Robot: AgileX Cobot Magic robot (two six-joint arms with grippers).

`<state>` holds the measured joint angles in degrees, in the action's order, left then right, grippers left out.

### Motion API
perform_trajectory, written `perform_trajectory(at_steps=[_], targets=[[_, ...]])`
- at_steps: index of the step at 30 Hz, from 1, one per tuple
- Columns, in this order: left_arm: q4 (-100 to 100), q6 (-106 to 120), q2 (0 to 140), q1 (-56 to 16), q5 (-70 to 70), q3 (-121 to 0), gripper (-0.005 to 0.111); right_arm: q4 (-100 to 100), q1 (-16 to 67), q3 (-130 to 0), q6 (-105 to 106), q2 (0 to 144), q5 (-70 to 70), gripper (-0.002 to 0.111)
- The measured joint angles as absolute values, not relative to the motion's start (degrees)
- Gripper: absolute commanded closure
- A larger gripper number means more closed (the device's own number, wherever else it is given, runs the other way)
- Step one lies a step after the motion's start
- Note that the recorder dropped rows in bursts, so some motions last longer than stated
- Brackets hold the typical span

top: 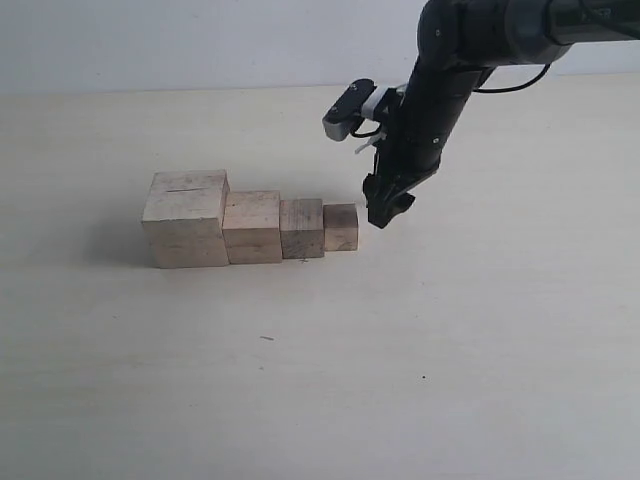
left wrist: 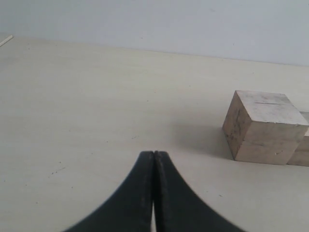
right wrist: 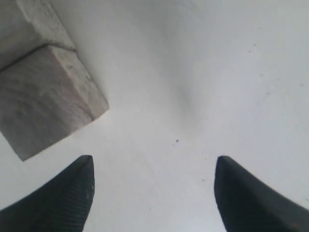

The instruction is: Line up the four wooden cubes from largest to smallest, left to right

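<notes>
Your four pale, unpainted light-wood cubes stand in a single row on the cream tabletop [top: 300, 380], a little left of the middle, and each one touches its neighbour. From left to right you have the largest cube [top: 186, 218], with a thin slit across its top face, then the second-largest cube [top: 252, 227], the third cube [top: 302, 228], and the smallest cube [top: 341, 227] at the right end. Their tops step down toward the right.

Your right hand [top: 388, 208] hangs on its black arm just to the right of the smallest cube. It points down at the tabletop and stays apart from the wood. In the right wrist view, this hand [right wrist: 153, 159] is open: its two black fingers stand wide apart with only bare tabletop between them. The smallest cube [right wrist: 48, 106] lies outside the fingers, off to one side, and the third cube [right wrist: 24, 29] is against it on its far side.

Your left hand [left wrist: 153, 153] is closed, its two black fingers pressed together tip to tip above bare tabletop. The largest cube [left wrist: 260, 128] sits some way ahead of it, clearly apart, slit side up. A sliver of the second-largest cube [left wrist: 303, 147] shows at that cube's far side.
</notes>
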<state>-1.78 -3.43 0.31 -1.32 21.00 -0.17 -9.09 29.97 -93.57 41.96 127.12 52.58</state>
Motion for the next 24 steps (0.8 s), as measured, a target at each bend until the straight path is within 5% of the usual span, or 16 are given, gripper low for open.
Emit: perform_trajectory(at_steps=[24], targets=[[-1.78,-3.43,0.31,-1.32,21.00,-0.17,0.107,-10.31,29.97,-93.57,36.24,127.51,50.07,0.042]])
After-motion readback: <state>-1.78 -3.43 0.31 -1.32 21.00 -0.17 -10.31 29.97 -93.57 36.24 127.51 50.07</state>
